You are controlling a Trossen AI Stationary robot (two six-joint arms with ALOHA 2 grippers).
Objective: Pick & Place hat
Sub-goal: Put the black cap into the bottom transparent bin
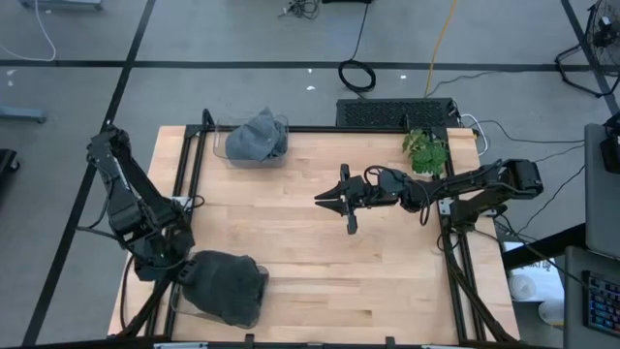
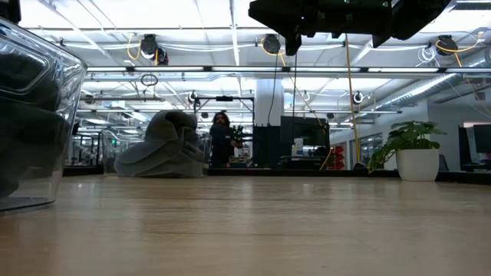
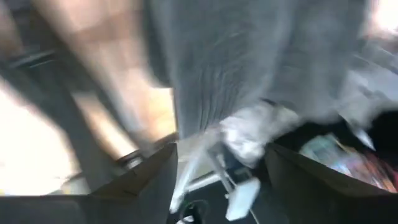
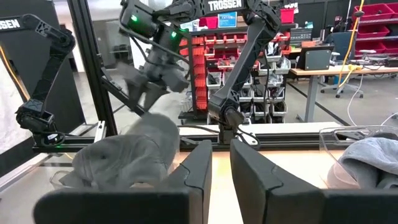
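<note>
We are looking at a dark grey knitted hat [image 1: 229, 287] slumping in a clear plastic bin [image 1: 254, 317] at the near left corner, the left gripper [image 1: 180, 272] spreading wide just beside it. It is looking soft, light and floppy, so we are judging a pinch on a bunched fold safest. The right gripper [image 1: 325, 200] is hanging over mid-table, fingers narrow and holding nothing. A paler grey hat [image 1: 258, 136] is sitting in the far bin [image 1: 226, 148].
</note>
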